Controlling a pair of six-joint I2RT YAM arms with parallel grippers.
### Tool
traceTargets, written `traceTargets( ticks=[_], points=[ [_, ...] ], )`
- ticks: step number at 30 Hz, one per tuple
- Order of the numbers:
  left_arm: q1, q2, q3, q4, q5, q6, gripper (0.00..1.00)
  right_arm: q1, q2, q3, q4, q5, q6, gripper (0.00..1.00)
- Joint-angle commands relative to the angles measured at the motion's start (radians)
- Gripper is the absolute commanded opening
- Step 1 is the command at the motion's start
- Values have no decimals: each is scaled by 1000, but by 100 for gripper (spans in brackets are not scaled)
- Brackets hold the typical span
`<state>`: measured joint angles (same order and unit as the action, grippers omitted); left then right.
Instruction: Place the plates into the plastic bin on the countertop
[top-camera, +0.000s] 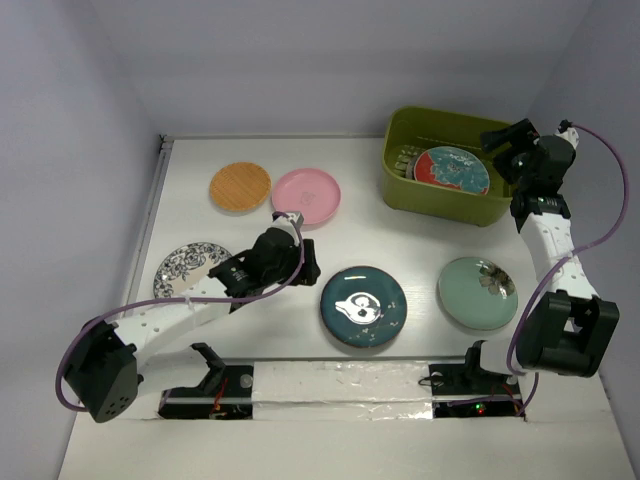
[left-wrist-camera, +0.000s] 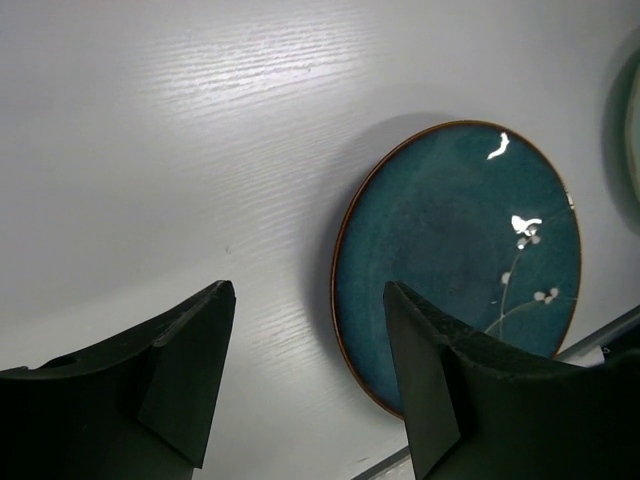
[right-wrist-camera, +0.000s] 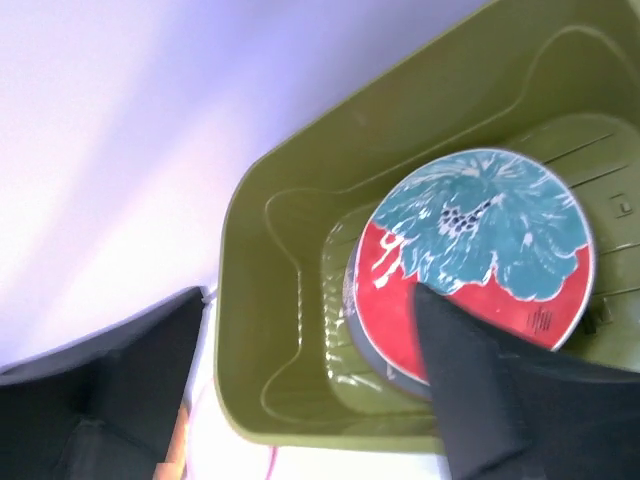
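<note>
Top external view: right gripper (top-camera: 499, 141) hung spread over plastic bin (top-camera: 440, 206), floral plate (top-camera: 455, 168) inside. Left gripper (top-camera: 310, 260) was spread and empty. Risk: its fingers could skid off the dark teal plate (top-camera: 363, 305), whose rim is low.

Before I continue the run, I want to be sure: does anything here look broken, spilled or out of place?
Nothing looks broken or spilled. Only the red-teal floral plate seems to lie slanted inside the green bin rather than flat.

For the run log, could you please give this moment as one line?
left gripper: open, beside dark teal plate | right gripper: open above olive-green bin | red-teal floral plate: in bin
</note>
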<state>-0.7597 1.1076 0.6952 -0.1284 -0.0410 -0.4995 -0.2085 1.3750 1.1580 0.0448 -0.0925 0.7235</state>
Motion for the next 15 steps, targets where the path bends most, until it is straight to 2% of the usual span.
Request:
traceTargets(
  ticks=[1,2,3,7,10,14,15],
  points=[
    [-27,9,-25,3,-62,-39,59,3,-25,-55,56,-52,30,81],
    [-27,14,-29,9,-53,-48,60,3,-39,-64,59,-58,30,75],
    [-38,18,-45,18,-30,-54,61,3,-75,-75,63,-65,31,54],
    [-47,9,-85,45,4,-89,61,12,-169,-125,69,-85,28,0],
    [-67,9,-108,75,36,-109,62,37,-238,-205,127,-141,53,0],
    [-79,52,-141,163,128,-135,63,128,-332,-294,177,-150,54,0],
    [-88,75,-152,186,169,-145,63,173,-356,-311,188,-164,53,3]
  ],
)
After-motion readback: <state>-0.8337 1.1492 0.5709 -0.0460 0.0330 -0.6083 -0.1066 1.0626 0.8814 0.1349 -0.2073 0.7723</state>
